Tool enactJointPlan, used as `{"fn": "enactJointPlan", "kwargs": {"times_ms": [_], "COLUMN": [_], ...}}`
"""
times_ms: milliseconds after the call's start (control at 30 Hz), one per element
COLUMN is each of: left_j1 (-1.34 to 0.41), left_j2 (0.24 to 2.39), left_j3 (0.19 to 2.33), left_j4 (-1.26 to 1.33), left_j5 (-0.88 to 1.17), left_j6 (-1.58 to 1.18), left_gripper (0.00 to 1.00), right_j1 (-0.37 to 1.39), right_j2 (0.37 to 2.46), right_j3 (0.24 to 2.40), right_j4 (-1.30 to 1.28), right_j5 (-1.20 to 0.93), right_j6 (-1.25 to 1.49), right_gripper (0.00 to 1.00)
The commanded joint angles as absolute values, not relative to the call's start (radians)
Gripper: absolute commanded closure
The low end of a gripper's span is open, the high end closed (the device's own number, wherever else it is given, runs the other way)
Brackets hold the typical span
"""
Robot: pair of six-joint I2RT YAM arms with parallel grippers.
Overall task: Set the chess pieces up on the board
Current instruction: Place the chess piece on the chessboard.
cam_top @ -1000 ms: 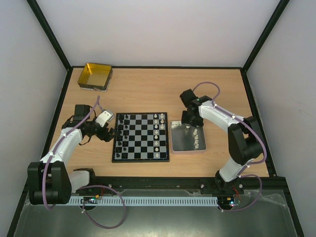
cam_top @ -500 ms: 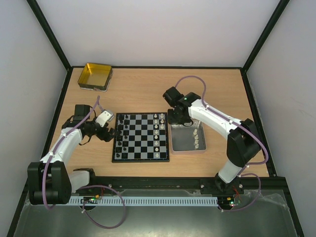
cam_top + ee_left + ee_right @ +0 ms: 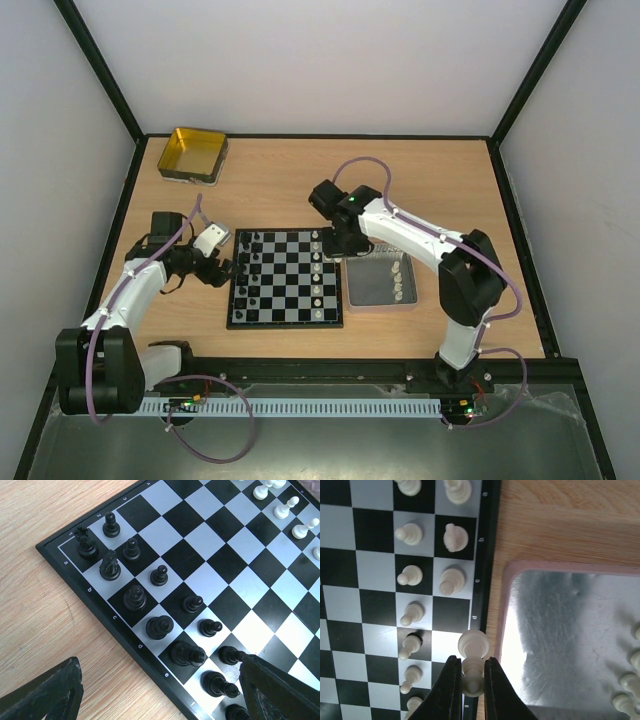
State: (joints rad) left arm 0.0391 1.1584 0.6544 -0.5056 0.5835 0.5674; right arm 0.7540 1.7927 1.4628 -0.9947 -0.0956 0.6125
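The board (image 3: 284,323) lies in the middle of the table. Black chess pieces (image 3: 159,627) stand in two rows along its left side, white ones (image 3: 411,575) along its right side. My right gripper (image 3: 470,672) is shut on a cream piece (image 3: 472,646) and hangs over the board's right border (image 3: 485,580), beside the tray; from the top view the right gripper (image 3: 336,246) sits at the board's top right corner. My left gripper (image 3: 160,680) is open, low over the black rows at the board's left edge, holding nothing; from above the left gripper (image 3: 218,264) is just left of the board.
A silver metal tray (image 3: 366,290) right of the board holds several loose white pieces (image 3: 398,281); its shiny floor (image 3: 560,630) fills the right wrist view's right half. A yellow square tin (image 3: 193,153) stands at the far left corner.
My right arm has swung left from above the tray to the board's right edge, carrying the cream piece. The left arm has not moved.
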Motion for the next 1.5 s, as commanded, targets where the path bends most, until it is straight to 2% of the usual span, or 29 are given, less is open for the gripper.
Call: {"fn": "enactJointPlan", "kwargs": {"times_ms": [0, 733, 1467], "left_j1": [0.035, 0.035, 0.035], "left_j2": [1.141, 1.135, 1.137], "left_j3": [0.652, 0.646, 0.643], "left_j4": [-0.492, -0.492, -0.494], "left_j5": [0.602, 0.599, 0.597], "left_j6": [0.565, 0.563, 0.563], "left_gripper": [0.15, 0.14, 0.15], "right_j1": [0.788, 0.834, 0.818], "right_j2": [1.826, 1.944, 1.941], "right_j3": [1.496, 1.562, 1.491], "right_j4": [-1.016, -0.991, -0.947], "right_j5": [-0.111, -0.05, -0.052], "right_j6": [0.63, 0.64, 0.64], "right_gripper": [0.98, 0.98, 0.98]}}
